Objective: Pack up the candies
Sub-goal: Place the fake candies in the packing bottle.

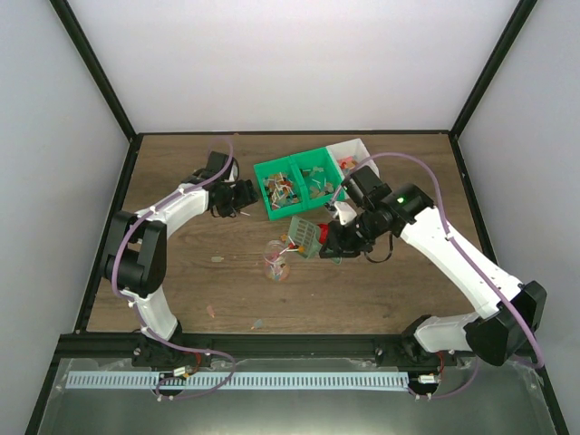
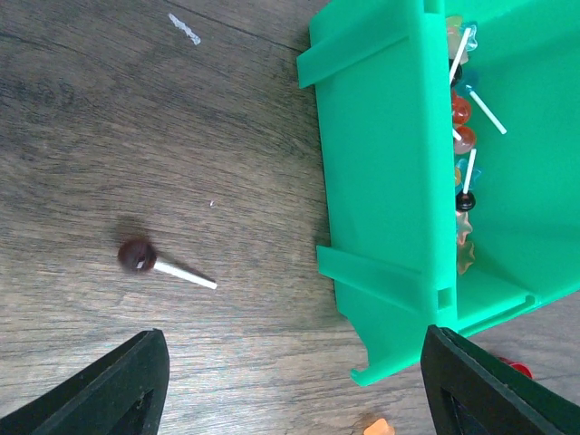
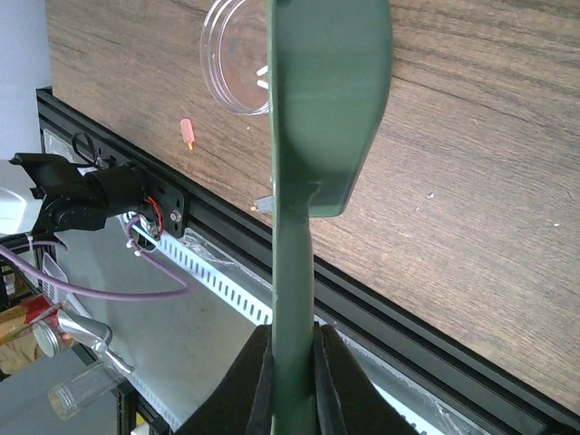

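Candies [image 1: 284,188] in mixed colours, some on white sticks, lie in the green bin [image 1: 308,169]; the left wrist view shows those candies [image 2: 462,122] inside the bin's wall [image 2: 390,172]. A dark candy on a stick [image 2: 138,255] lies on the wood left of the bin. My left gripper [image 1: 238,198] hovers open beside the bin, its jaws [image 2: 299,390] wide apart and empty. My right gripper [image 1: 333,237] is shut on the handle of the green scoop [image 3: 313,109], which hangs tilted over the clear jar [image 3: 217,77]. The jar [image 1: 276,260] holds a few candies.
A white bin [image 1: 352,156] adjoins the green one at the back right. Loose candies lie on the wood, one pink [image 3: 188,133] close to the jar and one orange [image 2: 374,426] by the bin's corner. The black table rail [image 1: 272,343] runs along the front.
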Controlling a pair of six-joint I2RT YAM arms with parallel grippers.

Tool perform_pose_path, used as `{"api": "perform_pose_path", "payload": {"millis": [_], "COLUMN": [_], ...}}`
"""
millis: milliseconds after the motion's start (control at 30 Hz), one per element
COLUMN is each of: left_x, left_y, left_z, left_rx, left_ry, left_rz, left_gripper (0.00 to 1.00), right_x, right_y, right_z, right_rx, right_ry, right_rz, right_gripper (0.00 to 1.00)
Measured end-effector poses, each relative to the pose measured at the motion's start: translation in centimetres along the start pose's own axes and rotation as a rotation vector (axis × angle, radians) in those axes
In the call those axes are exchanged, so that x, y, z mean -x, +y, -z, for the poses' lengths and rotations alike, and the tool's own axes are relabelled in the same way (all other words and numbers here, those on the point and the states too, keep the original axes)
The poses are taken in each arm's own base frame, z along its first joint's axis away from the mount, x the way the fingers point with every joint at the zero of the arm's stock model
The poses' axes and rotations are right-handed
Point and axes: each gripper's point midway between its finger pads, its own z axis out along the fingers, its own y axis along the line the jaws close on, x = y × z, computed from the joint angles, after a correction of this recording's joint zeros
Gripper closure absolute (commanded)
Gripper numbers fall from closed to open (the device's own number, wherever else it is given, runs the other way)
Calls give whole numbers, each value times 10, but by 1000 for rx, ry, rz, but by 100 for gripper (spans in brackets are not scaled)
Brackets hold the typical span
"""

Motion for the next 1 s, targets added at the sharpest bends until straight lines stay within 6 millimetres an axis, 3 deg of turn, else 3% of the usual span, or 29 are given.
{"api": "perform_pose_path", "payload": {"millis": [200, 500, 1000], "left_x": [1, 0, 2], "left_y": [-1, -1, 2], "left_z": [0, 0, 1], "left_rx": [-2, -7, -7], "left_ry": [-2, 2, -1], "left_rz": [0, -1, 4], "left_gripper": [22, 21, 21], "right_x": [4, -1, 6], "right_y": [4, 9, 13], "right_z": [5, -8, -6], "right_rx": [-8, -34, -78], "right_ry": [-5, 47, 36], "right_rz": [3, 29, 37], "right_gripper": [99, 99, 99]}}
